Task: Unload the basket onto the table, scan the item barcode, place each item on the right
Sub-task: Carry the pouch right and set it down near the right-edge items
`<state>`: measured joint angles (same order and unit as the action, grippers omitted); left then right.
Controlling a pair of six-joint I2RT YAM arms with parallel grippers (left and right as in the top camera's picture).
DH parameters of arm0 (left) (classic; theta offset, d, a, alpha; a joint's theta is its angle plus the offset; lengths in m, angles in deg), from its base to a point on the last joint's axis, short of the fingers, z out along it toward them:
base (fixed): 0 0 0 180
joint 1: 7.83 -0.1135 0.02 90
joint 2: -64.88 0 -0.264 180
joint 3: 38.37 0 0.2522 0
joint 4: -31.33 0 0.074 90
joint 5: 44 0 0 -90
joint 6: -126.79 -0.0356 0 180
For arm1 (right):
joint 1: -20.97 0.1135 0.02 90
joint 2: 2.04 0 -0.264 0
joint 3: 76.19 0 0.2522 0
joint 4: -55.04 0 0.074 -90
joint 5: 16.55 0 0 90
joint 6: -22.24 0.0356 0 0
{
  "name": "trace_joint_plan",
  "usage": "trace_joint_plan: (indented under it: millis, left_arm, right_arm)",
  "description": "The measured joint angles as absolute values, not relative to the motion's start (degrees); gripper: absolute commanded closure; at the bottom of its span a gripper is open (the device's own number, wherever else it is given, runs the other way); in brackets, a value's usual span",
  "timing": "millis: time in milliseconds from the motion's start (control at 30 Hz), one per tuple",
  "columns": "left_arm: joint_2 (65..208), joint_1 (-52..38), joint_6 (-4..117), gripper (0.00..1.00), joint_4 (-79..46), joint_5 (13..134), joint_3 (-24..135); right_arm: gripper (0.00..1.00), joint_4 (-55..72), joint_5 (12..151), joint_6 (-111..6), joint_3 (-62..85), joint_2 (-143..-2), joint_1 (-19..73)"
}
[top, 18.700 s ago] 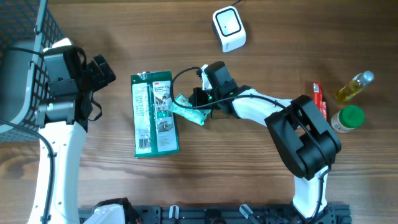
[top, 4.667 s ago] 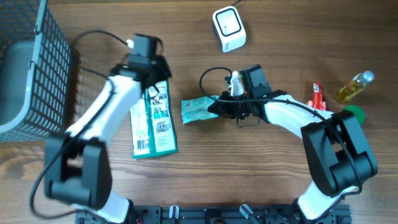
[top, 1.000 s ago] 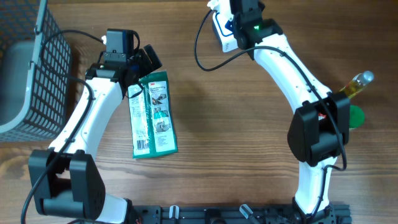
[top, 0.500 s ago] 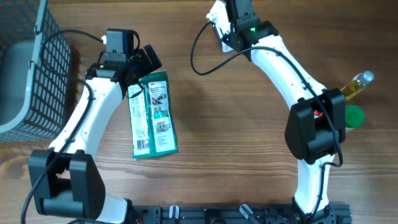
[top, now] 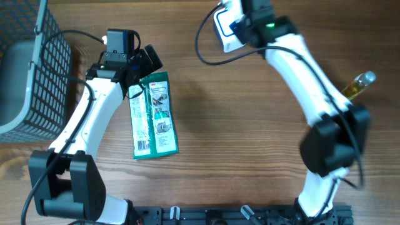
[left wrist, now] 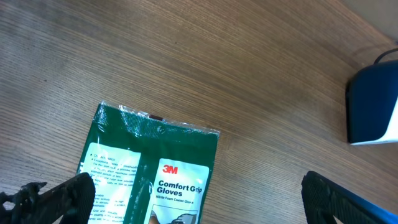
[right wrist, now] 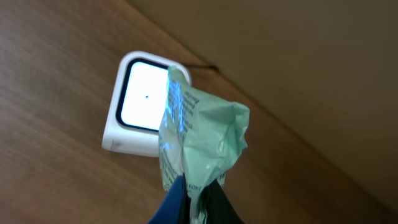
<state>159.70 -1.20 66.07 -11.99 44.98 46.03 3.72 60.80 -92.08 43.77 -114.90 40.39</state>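
Overhead: the right gripper (top: 237,22) hangs over the white scanner (top: 223,29); its load is hidden here. The left gripper (top: 145,72) hovers, spread wide, at the top of the green gloves pack (top: 155,115).
Left wrist: fingers splayed either side of that pack, touching nothing, probably readied for it.
Right wrist: jaws pinch a crumpled pale-green packet (right wrist: 199,134) just above the scanner's lit window, presenting its print; whether the right side faces down is unclear.

The overhead camera looks straight down on the whole tabletop (top: 237,137), far enough to hold both arms. The left wrist camera slants down close over the glove packet (left wrist: 155,168) at its top end, catching the scanner (left wrist: 373,106) at its right edge. The right wrist camera faces that same scanner from nearer, a pale green pouch (right wrist: 199,137) across mid-frame.
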Motion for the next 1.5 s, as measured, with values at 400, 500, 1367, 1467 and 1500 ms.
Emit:
trace_joint_plan:
  millis: [400, 500, 1367, 1467, 1500]
  left_arm:
    - [159.7, -1.2, 66.07, 0.0, -12.03, 44.96, 46.03]
    - [159.7, -1.2, 66.07, 0.0, -12.05, 44.98, 46.03]
    - [159.7, -1.2, 66.07, 0.0, -12.01, 44.98, 46.03]
    - [159.7, -1.2, 66.07, 0.0, -12.03, 44.98, 46.03]
    - [159.7, -1.2, 66.05, 0.0, -12.03, 44.96, 46.03]
  right_arm:
    - [0.96, -38.99, 73.72, -86.81, 39.16, -106.0, 35.54]
    - [0.96, -39.1, 74.05, -86.44, 33.34, -106.4, 34.88]
    - [0.72, -6.33, 73.48, -61.69, 16.4, -106.83, 32.78]
    - [0.72, -3.69, 76.63, -55.51, 13.26, -106.83, 32.98]
    - [0.73, -2.51, 77.2, -54.13, 11.88, -106.83, 33.15]
